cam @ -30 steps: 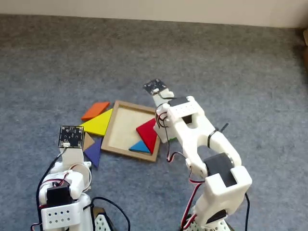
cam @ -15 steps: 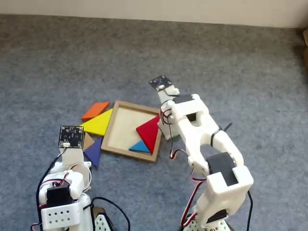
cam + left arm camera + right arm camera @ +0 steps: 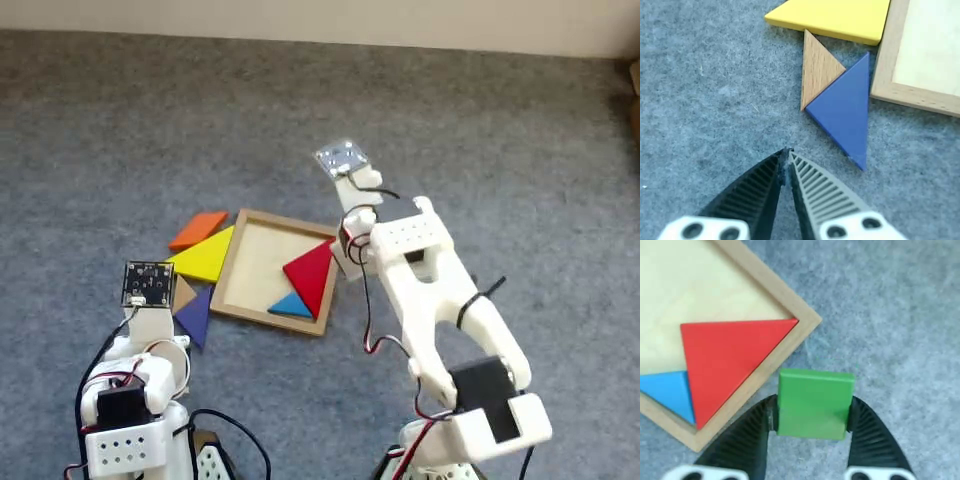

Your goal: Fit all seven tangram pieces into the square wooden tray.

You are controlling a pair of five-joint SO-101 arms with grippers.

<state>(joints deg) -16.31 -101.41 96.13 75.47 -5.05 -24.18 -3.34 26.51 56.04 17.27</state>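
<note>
High view: a square wooden tray (image 3: 252, 262) lies on a grey carpet (image 3: 500, 150), with a red triangle (image 3: 310, 275) and a light blue triangle (image 3: 292, 305) inside. A yellow triangle (image 3: 205, 258), an orange piece (image 3: 198, 228) and a dark blue triangle (image 3: 195, 315) lie just beside its left edge.

Left wrist view: the left hand (image 3: 789, 155) is clenched on nothing, near the dark blue triangle, which touches a wooden triangle (image 3: 817, 70).

Right wrist view: the right hand (image 3: 812, 412) grips a green square (image 3: 814, 400) just outside the tray's rim.
</note>
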